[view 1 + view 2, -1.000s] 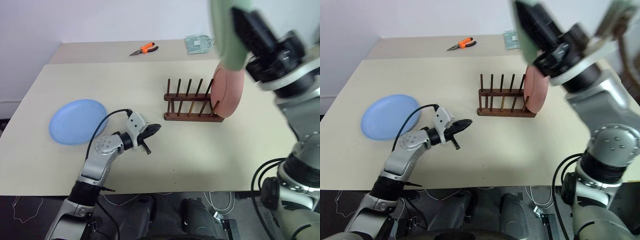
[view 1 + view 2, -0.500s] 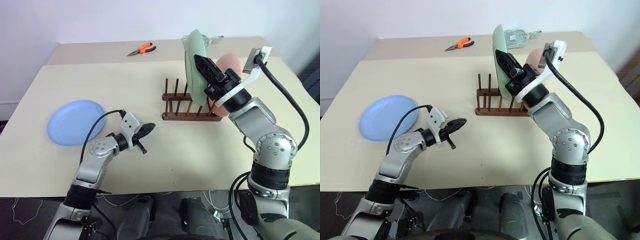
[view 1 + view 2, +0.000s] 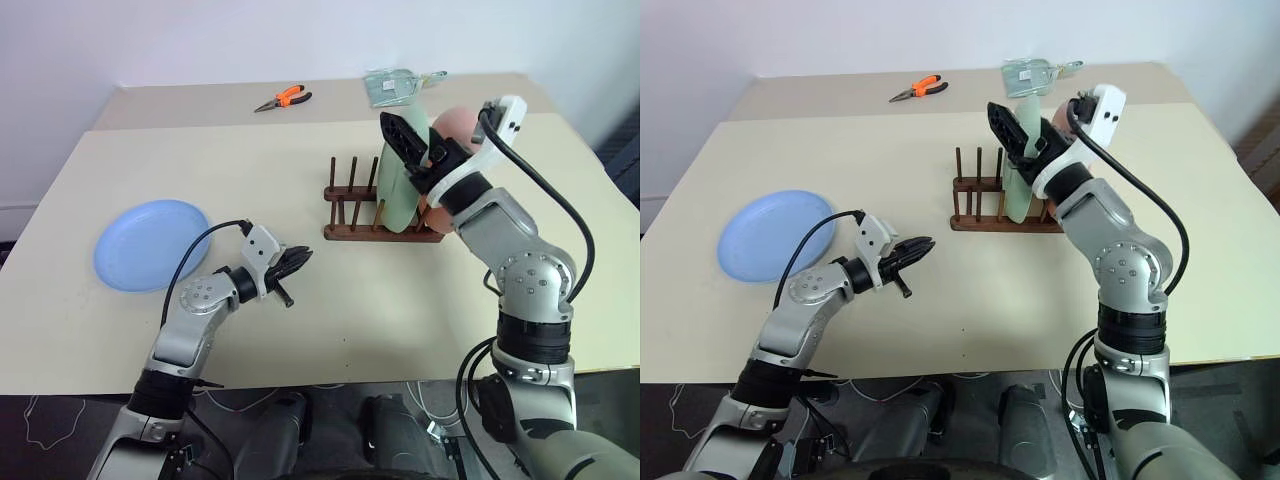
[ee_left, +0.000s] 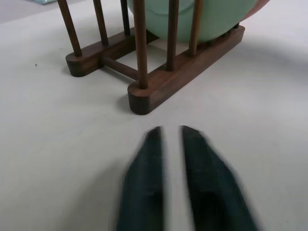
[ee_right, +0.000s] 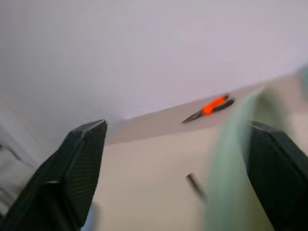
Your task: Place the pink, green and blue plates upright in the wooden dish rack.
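- Where the wooden dish rack [image 3: 385,212] stands, toward the far right part of the table [image 3: 330,300], two plates sit upright among its pegs: one green plate [image 3: 396,190] in the middle slots and one pink plate [image 3: 452,135] at the rack's right end, just behind the green one.
- One blue plate [image 3: 152,243] lies flat near the table's left edge, well apart from the rack.
- Two base rails carry the rack's thin upright pegs; the slots at its left end are unfilled.
- Over the rack's right end the right gripper [image 5: 168,163] has its two black fingers [image 5: 77,163] spread wide. The green plate's rim passes between them, close to one finger; whether it touches that finger I cannot tell.
- Near the middle of the table's front half, the left gripper [image 4: 169,132] points level toward the rack's near end, with a narrow gap between its fingers and nothing held.
- One pair of orange-handled pliers [image 3: 286,98] lies on the far strip of the table, left of the rack's line.
- One clear dustpan [image 3: 397,84] lies at the far edge, behind the rack.
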Controlling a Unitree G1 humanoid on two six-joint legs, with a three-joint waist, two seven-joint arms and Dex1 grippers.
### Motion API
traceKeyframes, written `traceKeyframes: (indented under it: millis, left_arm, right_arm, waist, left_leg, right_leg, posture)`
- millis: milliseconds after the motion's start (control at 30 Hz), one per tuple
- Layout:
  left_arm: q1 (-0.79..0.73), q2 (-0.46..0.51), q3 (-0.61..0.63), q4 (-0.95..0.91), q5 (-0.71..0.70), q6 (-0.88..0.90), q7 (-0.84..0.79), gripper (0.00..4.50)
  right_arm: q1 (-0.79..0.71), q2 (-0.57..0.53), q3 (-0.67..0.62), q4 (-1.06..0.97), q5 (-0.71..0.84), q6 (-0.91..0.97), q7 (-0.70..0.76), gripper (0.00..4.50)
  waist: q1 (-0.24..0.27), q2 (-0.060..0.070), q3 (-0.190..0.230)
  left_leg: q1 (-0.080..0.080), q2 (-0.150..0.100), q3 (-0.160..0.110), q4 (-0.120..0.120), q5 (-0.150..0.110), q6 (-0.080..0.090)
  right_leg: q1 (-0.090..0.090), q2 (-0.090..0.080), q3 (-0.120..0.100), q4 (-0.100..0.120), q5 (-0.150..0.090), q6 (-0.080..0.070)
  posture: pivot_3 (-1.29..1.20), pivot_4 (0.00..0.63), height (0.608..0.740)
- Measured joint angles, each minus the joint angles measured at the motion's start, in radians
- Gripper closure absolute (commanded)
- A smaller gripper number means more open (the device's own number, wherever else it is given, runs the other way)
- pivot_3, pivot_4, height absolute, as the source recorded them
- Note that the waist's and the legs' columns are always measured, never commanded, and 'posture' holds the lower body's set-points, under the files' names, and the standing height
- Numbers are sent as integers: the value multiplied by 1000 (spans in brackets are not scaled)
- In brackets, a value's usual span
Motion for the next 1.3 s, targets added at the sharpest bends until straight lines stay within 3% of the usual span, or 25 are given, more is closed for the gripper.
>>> traceKeyframes:
  millis: [133, 167, 267, 433, 567, 667, 767, 867, 967, 1200, 1300]
  left_arm:
    - [0, -1, 5, -12, -12, 13, 2, 573]
    - [-1, -2, 16, -16, -16, 14, 18, 61]
    - [-12, -5, 106, -1, -14, 14, 114, 15]
    - [-100, 3, 335, 79, 70, 45, 468, 15]
    - [-115, 3, 450, 100, 99, 111, 655, 15]
    - [-112, 1, 657, 91, 77, 249, 831, 15]
    - [-56, 19, 798, 33, 34, 393, 888, 15]
    - [-24, -30, 881, -6, -19, 488, 918, 15]
    - [0, -71, 945, -60, -101, 577, 913, 891]
    - [27, -93, 946, -102, -200, 622, 863, 4448]
    - [33, -96, 938, -103, -216, 606, 857, 4448]
  right_arm:
    - [-31, -67, 31, 5, -131, -48, 85, 485]
    - [-42, -111, 50, 11, -186, -67, 117, 243]
    - [-63, -221, 93, 32, -328, -135, 206, 97]
    - [-102, -293, 191, 26, -482, -263, 405, 97]
    - [-110, -291, 250, 2, -539, -310, 503, 97]
    - [-88, -258, 345, -19, -596, -353, 570, 97]
    - [-40, -214, 416, -10, -629, -375, 617, 97]
    - [-37, -193, 426, 2, -654, -398, 643, 97]
    - [-33, -173, 427, 5, -676, -418, 663, 0]
    - [-8, -139, 427, 20, -706, -424, 679, 0]
    - [8, -137, 427, 20, -721, -426, 682, 0]
  waist:
    - [0, 0, 0]
    - [0, 0, 0]
    - [1, 0, 0]
    - [-10, -1, 0]
    - [-3, -2, 0]
    - [-12, -8, -1]
    - [-18, -8, -1]
    - [-4, -10, -1]
    - [4, -12, -2]
    - [2, -12, -2]
    - [2, -12, -2]
  left_leg:
    - [0, 0, 0, 0, 0, 0]
    - [0, 0, 0, 0, 0, 0]
    - [0, 0, 0, 0, 0, 0]
    - [0, 1, 1, 0, 0, -1]
    - [0, 0, 1, 1, 0, -1]
    - [0, 2, 0, 1, -1, -2]
    - [0, 2, 0, 2, -1, -3]
    - [0, 2, -1, 4, -1, -3]
    - [1, 2, -1, 4, -2, -6]
    - [1, 2, -1, 3, -2, -6]
    - [1, 3, -1, 3, -2, -7]
  right_leg:
    - [0, 0, 0, 0, 0, 0]
    - [0, 0, 0, 0, 0, 0]
    - [0, 0, 0, 0, 0, 0]
    - [0, 0, 0, 0, 0, 0]
    - [0, 0, 0, 0, 1, 2]
    - [-1, 2, 0, 0, 1, 2]
    - [-1, 2, 0, 1, 2, 2]
    - [-2, 3, 0, 0, 2, 2]
    - [-1, 3, 0, -1, 3, 1]
    - [-1, 3, 0, -1, 3, 1]
    - [-2, 4, 0, -1, 3, 0]
  posture:
    - [0, 150, 729]
    - [0, 150, 729]
    - [0, 150, 729]
    - [0, 150, 729]
    - [0, 150, 729]
    - [0, 150, 729]
    - [0, 150, 729]
    - [0, 150, 729]
    - [0, 150, 729]
    - [0, 150, 729]
    - [0, 150, 729]
